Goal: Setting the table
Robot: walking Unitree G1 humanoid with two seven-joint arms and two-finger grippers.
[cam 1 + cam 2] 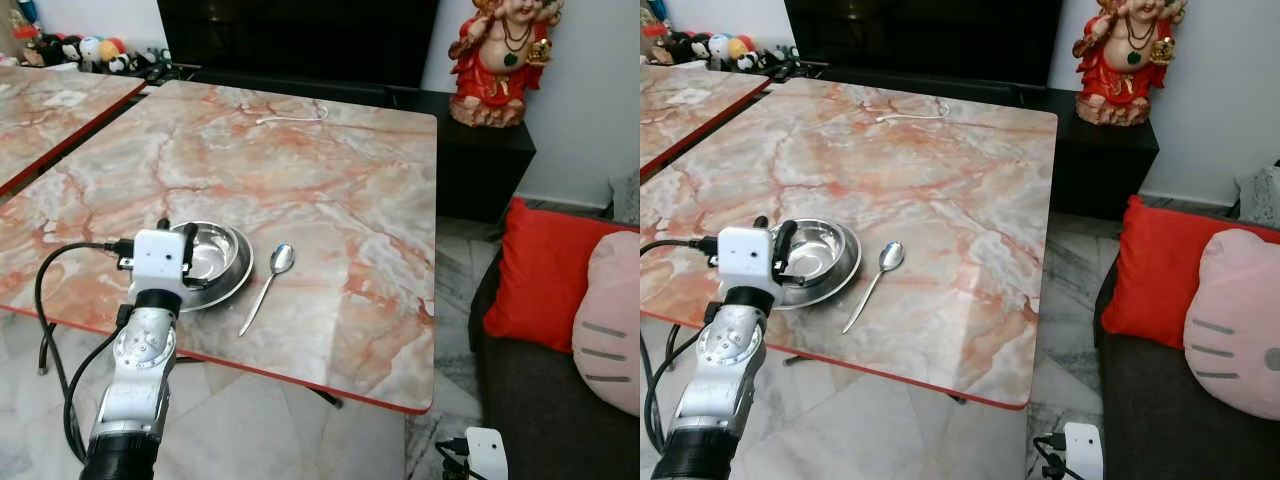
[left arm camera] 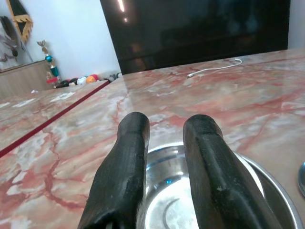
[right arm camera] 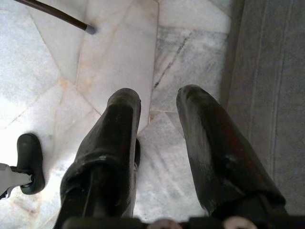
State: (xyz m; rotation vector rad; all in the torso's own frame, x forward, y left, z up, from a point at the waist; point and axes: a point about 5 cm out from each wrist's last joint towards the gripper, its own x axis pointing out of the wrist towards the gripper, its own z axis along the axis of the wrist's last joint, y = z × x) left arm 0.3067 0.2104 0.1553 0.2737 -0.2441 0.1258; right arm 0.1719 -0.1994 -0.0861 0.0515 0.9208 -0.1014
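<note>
A shiny steel bowl (image 1: 218, 262) sits near the front edge of the marble table (image 1: 330, 200). A metal spoon (image 1: 268, 284) lies just to its right, handle toward the table edge. My left gripper (image 1: 178, 238) hovers over the bowl's left rim. In the left wrist view its two black fingers (image 2: 131, 157) stand a little apart above the bowl (image 2: 248, 191), with nothing between them. My right gripper (image 3: 157, 95) hangs low over the tiled floor (image 3: 119, 57) beside the sofa. It is open and empty.
A second marble table (image 1: 50, 110) stands to the left. A white cable (image 1: 295, 117) lies at the far edge. On the right are a black cabinet (image 1: 480, 150) with a red statue (image 1: 505, 60), and a grey sofa (image 1: 540, 400) with red (image 1: 545, 270) and pink (image 1: 610, 320) cushions.
</note>
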